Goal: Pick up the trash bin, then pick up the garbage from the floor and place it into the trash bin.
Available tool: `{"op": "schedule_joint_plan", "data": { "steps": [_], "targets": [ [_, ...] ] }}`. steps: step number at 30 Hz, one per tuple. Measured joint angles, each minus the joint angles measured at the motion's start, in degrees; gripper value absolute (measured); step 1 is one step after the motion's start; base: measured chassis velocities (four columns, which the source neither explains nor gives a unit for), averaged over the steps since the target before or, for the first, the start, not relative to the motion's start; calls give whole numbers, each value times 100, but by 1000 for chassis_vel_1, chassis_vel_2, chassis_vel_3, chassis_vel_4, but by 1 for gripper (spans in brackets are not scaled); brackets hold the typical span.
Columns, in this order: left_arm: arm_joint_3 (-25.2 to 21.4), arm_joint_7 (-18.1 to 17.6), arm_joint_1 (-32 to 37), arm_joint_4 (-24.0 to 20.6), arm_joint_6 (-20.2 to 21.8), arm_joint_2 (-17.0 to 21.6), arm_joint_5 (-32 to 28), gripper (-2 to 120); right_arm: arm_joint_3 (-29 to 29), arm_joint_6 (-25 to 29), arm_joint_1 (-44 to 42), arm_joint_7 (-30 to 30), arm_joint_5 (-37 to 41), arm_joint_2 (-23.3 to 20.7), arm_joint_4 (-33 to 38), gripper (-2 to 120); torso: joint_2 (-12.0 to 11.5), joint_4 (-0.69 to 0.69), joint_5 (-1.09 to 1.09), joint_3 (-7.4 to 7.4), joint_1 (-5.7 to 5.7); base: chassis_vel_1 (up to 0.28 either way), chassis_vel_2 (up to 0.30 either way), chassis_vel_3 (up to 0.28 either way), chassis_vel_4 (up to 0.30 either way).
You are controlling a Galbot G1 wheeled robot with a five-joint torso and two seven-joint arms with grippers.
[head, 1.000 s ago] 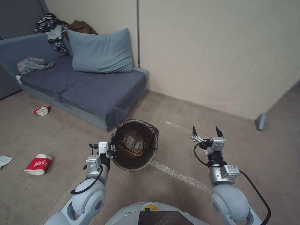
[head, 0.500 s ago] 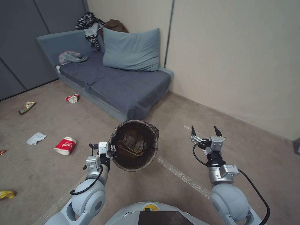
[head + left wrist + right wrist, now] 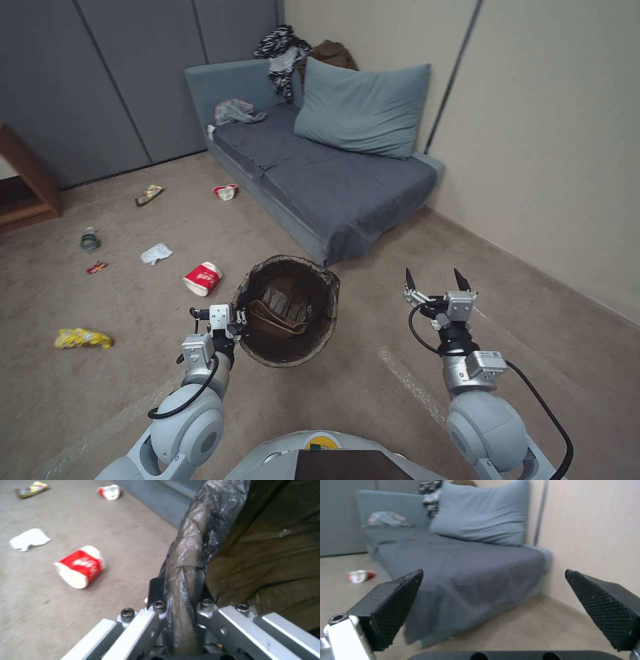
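Observation:
My left gripper (image 3: 237, 324) is shut on the rim of the trash bin (image 3: 287, 310), which hangs tilted above the floor with its dark liner open toward me. In the left wrist view the gripper (image 3: 181, 605) pinches the liner-wrapped rim (image 3: 190, 562). My right gripper (image 3: 433, 280) is open and holds nothing, held up right of the bin. Garbage lies on the floor to the left: a red-and-white cup (image 3: 202, 278) closest to the bin, a white tissue (image 3: 157, 253), a yellow wrapper (image 3: 83, 339), a small red wrapper (image 3: 97, 267), a bottle (image 3: 89, 239) and a second cup (image 3: 226, 192) by the sofa.
A grey-blue sofa (image 3: 333, 173) with a pillow (image 3: 363, 110) and clothes stands ahead against the beige wall. Dark panels line the left wall, with a wooden shelf (image 3: 27, 193) at the far left. A colourful wrapper (image 3: 149, 195) lies near the panels. Carpet stretches left and in front.
The whole view has swung to the left, so the sofa now sits further right and more litter shows. Both arms and the bin keep their pose relative to me.

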Motion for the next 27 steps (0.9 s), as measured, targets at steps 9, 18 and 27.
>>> {"op": "schedule_joint_plan", "data": {
  "steps": [9,18,27],
  "targets": [
    [0,12,4,9,-6,-22,19,0,-50,-1,2,0,-32,56,-3,100,0,2,0,0,0,127,121,126,134],
    [-1,14,-7,25,-7,-33,22,0,-69,-1,31,3,-38,72,-25,100,0,0,0,0,0,121,126,125,129],
    [-1,14,-19,50,-8,-39,25,0,-93,-1,55,12,-49,104,-48,100,0,1,0,0,0,123,129,127,134]
  ]
}}
